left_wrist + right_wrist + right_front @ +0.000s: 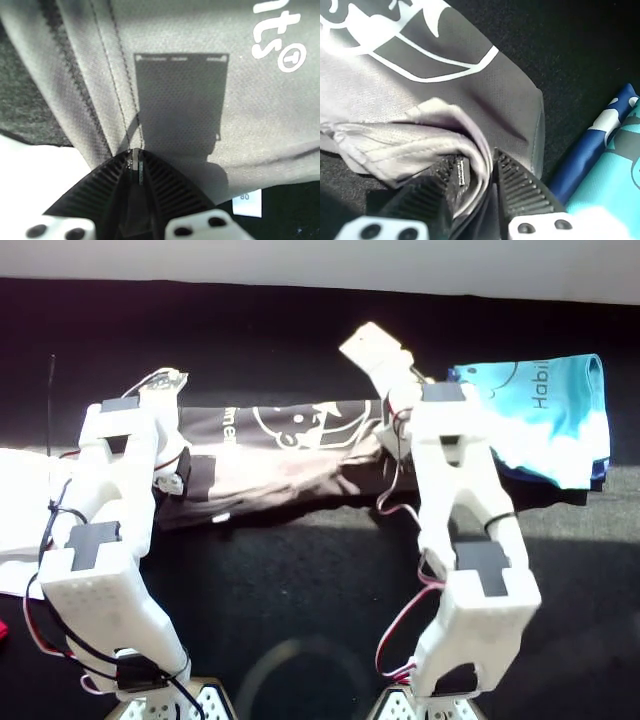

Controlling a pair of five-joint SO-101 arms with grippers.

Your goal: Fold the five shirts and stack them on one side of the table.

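Dark grey mesh-fabric shirt with white print, spread as a long band across the middle of the black cloth-covered table, between the two arms. Pinched at one end, on a stitched seam, by the left gripper, closed tight on the fabric. Being let go at the other end by the right gripper, which is opening on a bunched fold (several layers in the bite). Just beside that end, a turquoise and white shirt with a blue edge. Near the left arm, at the table's edge, a white flat cloth.
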